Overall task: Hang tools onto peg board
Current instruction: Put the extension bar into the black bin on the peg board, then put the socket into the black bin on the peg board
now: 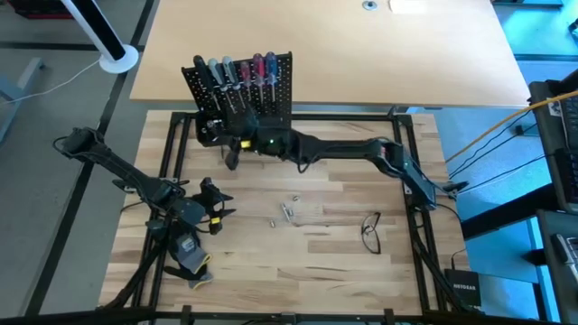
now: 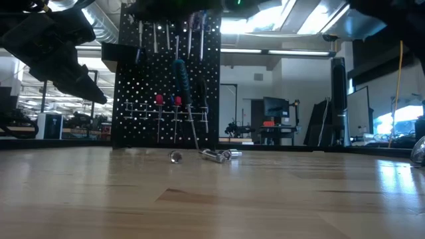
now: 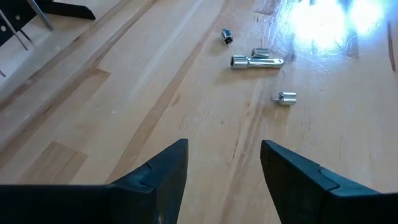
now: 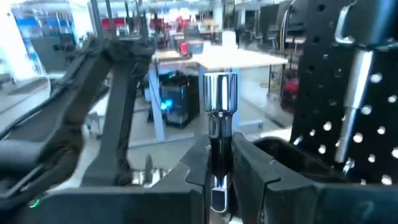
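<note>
- The peg board (image 1: 244, 95) stands upright at the desk's (image 1: 316, 253) far edge, toward the far left corner, with a black bin (image 1: 209, 129) fixed at its lower corner.
- A row of screwdrivers (image 1: 237, 72) hangs along the board's top, with grey, black, blue and red handles.
- The right tool (image 4: 219, 163) is just in front of the board, beside the bin; its fingers (image 4: 199, 163) pinch a silver socket bit (image 4: 219, 106) that stands upright between them.
- In the high view the right arm (image 1: 361, 152) reaches along the far edge from the desk's right side to the board.
- The left tool (image 3: 224, 165) hovers over bare wood near the desk's left edge, fingers half open with nothing between them.
- Loose silver bits (image 1: 287, 210) lie around the middle of the desk, well apart from the board; the left wrist view shows four pieces, one longer than the rest.
- A pair of glasses (image 1: 371, 231) lies toward the right side of the desk.
- A grey-black glove (image 1: 191, 255) with yellow trim lies near the left near corner, just beside the left arm (image 1: 126, 171).
</note>
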{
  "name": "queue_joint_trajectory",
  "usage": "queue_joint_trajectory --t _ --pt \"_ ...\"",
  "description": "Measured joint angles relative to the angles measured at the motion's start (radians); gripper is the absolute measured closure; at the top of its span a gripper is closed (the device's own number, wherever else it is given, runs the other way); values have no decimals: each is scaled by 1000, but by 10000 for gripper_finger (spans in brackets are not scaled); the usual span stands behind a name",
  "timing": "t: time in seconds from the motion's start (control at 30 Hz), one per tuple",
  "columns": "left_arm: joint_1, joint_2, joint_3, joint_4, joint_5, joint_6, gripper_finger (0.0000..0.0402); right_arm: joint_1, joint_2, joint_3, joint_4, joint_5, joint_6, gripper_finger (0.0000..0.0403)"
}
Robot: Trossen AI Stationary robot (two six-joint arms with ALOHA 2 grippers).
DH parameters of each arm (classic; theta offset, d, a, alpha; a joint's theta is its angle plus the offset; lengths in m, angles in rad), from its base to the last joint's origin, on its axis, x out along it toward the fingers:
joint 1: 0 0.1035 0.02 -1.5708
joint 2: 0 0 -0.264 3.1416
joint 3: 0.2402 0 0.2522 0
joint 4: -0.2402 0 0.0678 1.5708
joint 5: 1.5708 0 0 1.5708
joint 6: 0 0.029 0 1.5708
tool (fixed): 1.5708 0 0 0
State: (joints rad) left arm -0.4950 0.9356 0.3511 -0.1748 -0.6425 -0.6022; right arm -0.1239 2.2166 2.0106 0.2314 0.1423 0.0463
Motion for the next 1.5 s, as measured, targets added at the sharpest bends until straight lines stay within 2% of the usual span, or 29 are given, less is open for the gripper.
queue_joint_trajectory --t 0.2,0.33,0.57,0.73,0.87,1.03,1.27,1.37,1.5 --pt "-2 0 0 -2 0 -3 210 -51 66 0 168 -14 33 355" --pt "-3 0 0 -4 0 -9 210 -63 87 0 195 -14 55 346" --pt "-3 0 0 -3 1 -10 210 -66 89 0 179 -24 52 269" --pt "-3 0 0 -4 1 -11 210 -66 38 0 117 -38 27 219" --pt "-3 0 0 -5 2 -11 210 -58 -50 1 -118 -87 24 200" --pt "-3 0 0 -5 2 -9 210 -17 -173 2 -530 -90 -14 196" --pt "-3 0 0 -2 2 -18 210 103 -251 2 -1009 -4 -20 196" --pt "-3 0 0 -8 11 -72 210 166 -251 -16 -1143 24 -13 196" --pt "-2 0 0 -9 138 -2 210 244 -248 -130 -1147 31 -1 196"
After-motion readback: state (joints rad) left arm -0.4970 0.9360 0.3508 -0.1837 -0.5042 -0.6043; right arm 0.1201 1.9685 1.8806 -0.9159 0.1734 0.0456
